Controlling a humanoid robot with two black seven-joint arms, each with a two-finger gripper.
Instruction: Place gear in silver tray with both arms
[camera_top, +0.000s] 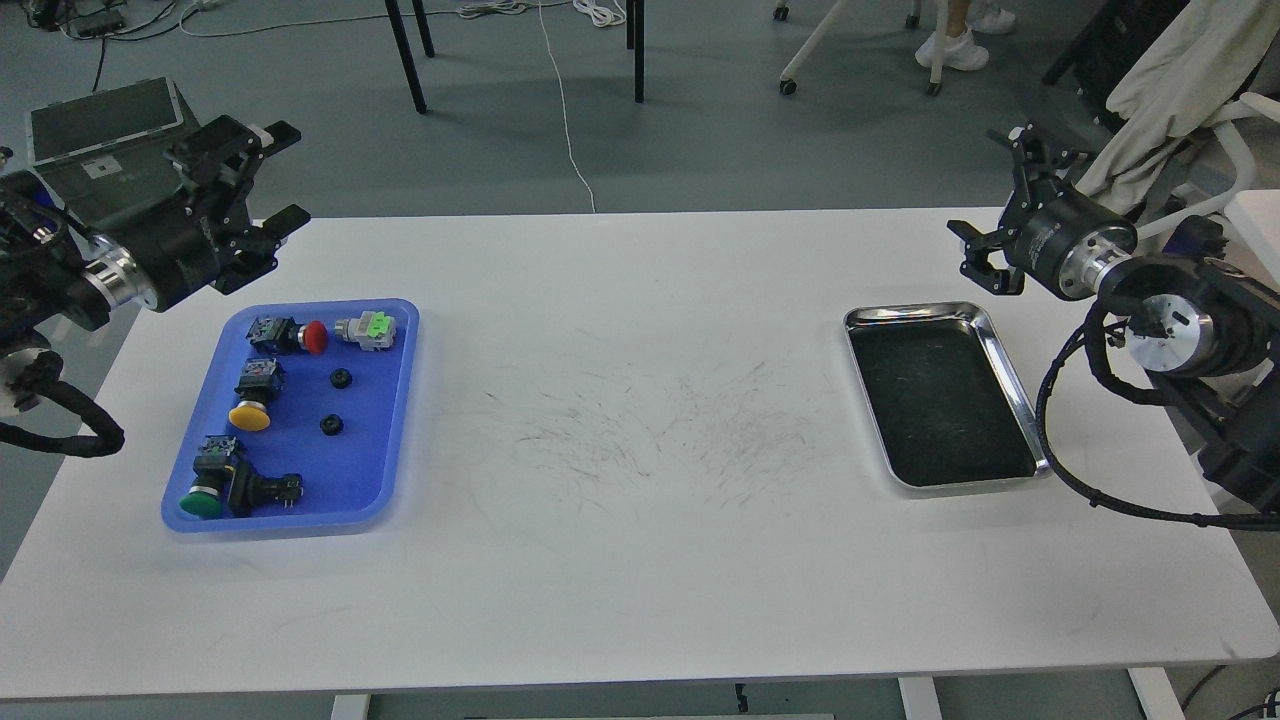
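Two small black gears lie in the blue tray (395, 420) on the table's left: one gear (341, 378) near the tray's middle, the other gear (331, 424) just below it. The silver tray (1012, 380) sits empty on the right, its dark bottom bare. My left gripper (272, 180) hovers open above the table's far left edge, beyond the blue tray's far end, holding nothing. My right gripper (992, 205) hangs open and empty just past the silver tray's far right corner.
The blue tray also holds several push-button switches: red (314, 337), yellow (250, 415), green (201, 503) and a grey one with a green tab (367, 329). A scuffed white tabletop (640, 420) spans between the trays. Chair legs and cables stand on the floor behind.
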